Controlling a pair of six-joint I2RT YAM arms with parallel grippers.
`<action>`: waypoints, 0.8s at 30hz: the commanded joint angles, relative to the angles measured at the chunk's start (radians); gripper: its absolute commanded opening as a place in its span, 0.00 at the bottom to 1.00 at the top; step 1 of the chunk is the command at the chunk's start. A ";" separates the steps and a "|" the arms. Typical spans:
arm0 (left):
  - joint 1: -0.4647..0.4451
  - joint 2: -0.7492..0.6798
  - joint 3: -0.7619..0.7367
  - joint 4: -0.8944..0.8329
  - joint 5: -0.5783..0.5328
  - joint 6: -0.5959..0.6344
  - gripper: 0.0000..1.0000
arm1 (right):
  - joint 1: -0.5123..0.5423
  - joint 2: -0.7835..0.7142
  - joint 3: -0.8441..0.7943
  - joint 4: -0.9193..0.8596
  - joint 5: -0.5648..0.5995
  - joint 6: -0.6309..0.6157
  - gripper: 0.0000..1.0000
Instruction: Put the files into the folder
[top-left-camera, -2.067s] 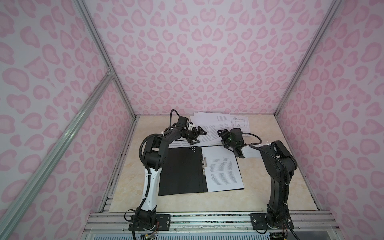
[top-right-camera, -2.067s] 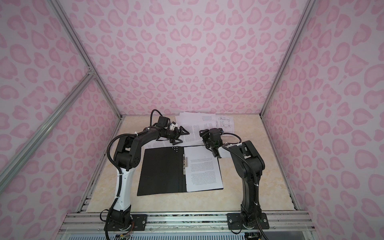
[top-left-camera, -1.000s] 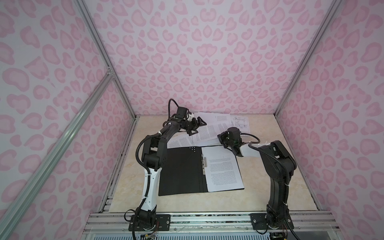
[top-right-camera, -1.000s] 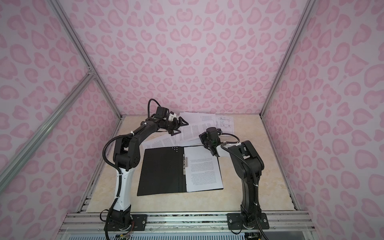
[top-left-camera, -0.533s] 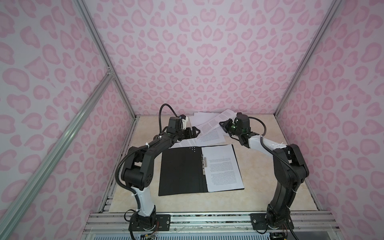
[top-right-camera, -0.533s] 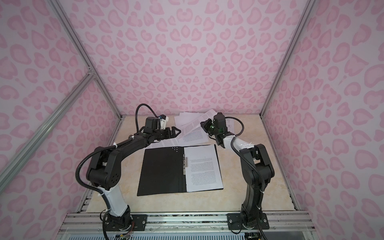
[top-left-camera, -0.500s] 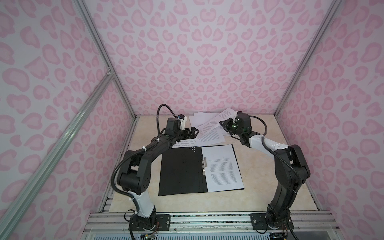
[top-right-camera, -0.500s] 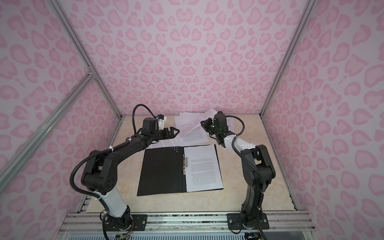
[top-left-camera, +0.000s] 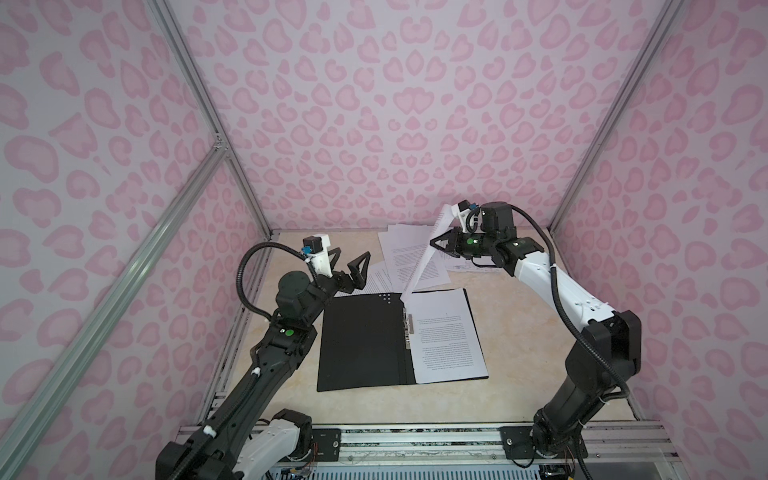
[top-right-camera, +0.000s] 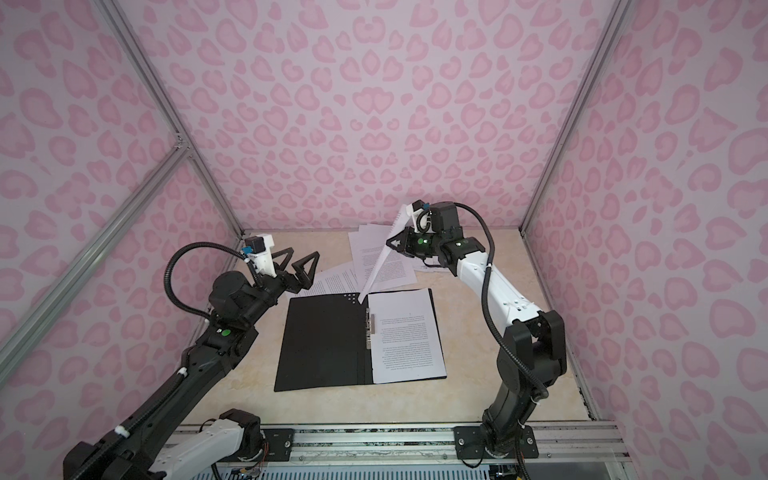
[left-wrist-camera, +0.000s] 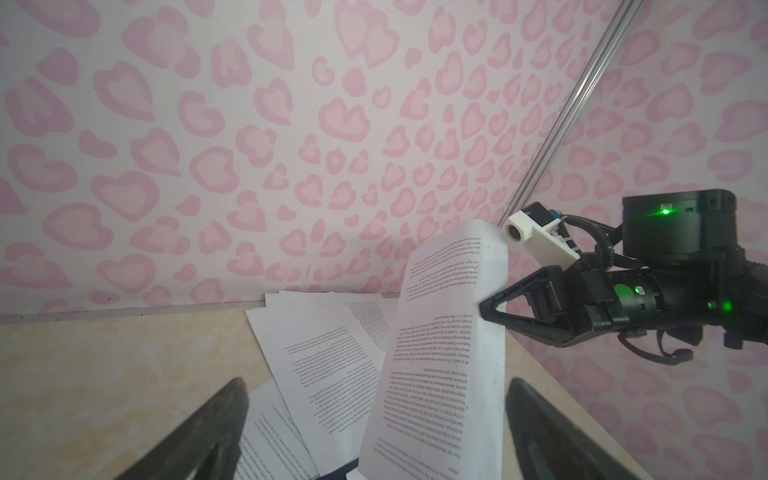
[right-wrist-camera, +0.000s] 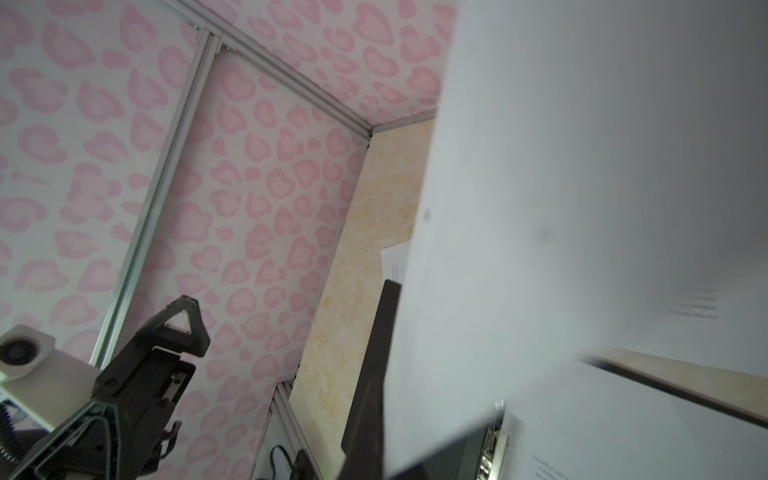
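**A:** Where is the right end effector (top-left-camera: 435, 243)?

**B:** Upper centre-right in both top views, with its jaws pressed together on the edge of one sheet (top-left-camera: 422, 266). The sheet hangs tilted. Its top corner is up toward the back wall (top-left-camera: 395, 124) and its lower corner is down at the top edge of the folder (top-left-camera: 361, 340), by the metal clip (top-left-camera: 409, 324). Whether it touches there, I can't tell.

**A:** And the folder itself?

**B:** It lies open on the desk (top-left-camera: 519, 332) in the centre of the frame, black inside facing up. One printed page (top-left-camera: 446, 336) lies flat on its right half.

**A:** The other files (top-left-camera: 399, 257)?

**B:** They lie in a loose, overlapping heap on the desk just above the folder in the picture. One pokes out past the folder's upper-left corner.

**A:** The left end effector (top-left-camera: 353, 254)?

**B:** Left of centre, raised off the desk, with its fingers spread wide and nothing between them. In the left wrist view the hanging sheet shows beyond the gap, well apart from both fingers.
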 joint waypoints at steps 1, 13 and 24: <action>0.000 -0.109 -0.037 -0.176 0.026 0.021 0.98 | 0.027 -0.066 -0.015 -0.129 -0.157 -0.075 0.00; -0.011 -0.348 -0.082 -0.410 0.023 0.117 0.98 | -0.064 -0.054 -0.016 -0.794 0.235 -0.556 0.00; -0.075 -0.417 -0.079 -0.447 -0.006 0.154 0.98 | -0.103 0.308 0.093 -0.846 0.527 -0.644 0.00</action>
